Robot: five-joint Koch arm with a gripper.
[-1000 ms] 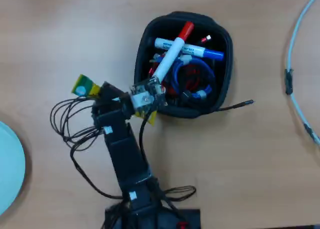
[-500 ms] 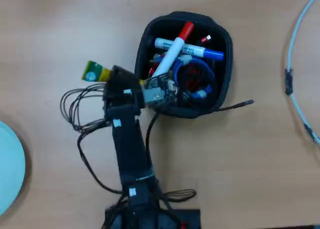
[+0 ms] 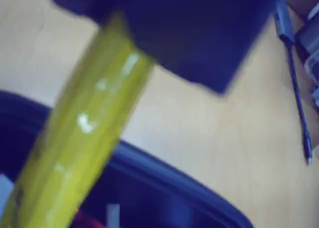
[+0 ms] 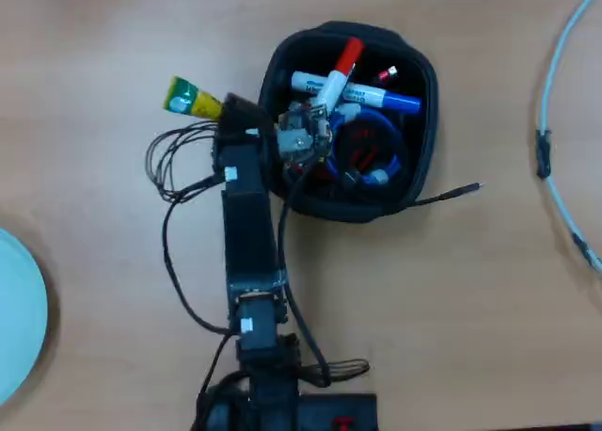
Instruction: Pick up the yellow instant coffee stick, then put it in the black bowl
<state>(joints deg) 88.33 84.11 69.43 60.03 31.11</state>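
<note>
In the overhead view my gripper [image 4: 241, 117] is shut on the yellow instant coffee stick [image 4: 191, 99]. Its green-tipped end pokes out to the upper left, and the rest is hidden under the wrist. The gripper hangs at the left rim of the black bowl [image 4: 425, 149], with the wrist head over the bowl's left side. The wrist view is blurred. There the yellow stick [image 3: 89, 128] runs from under the dark jaw at the top down to the lower left, across the bowl's dark rim [image 3: 174, 183].
The bowl holds a red-capped white marker [image 4: 337, 73], a blue-capped marker [image 4: 367, 96] and coiled blue cable [image 4: 372, 139]. A pale blue plate [image 4: 14, 309] lies at the left edge. A grey cable [image 4: 555, 130] runs down the right side. A thin black lead [image 4: 451, 196] trails from the bowl.
The arm has swung up and to the right, carrying the stick from the table left of the bowl to the bowl's left rim. The green end has risen in the view.
</note>
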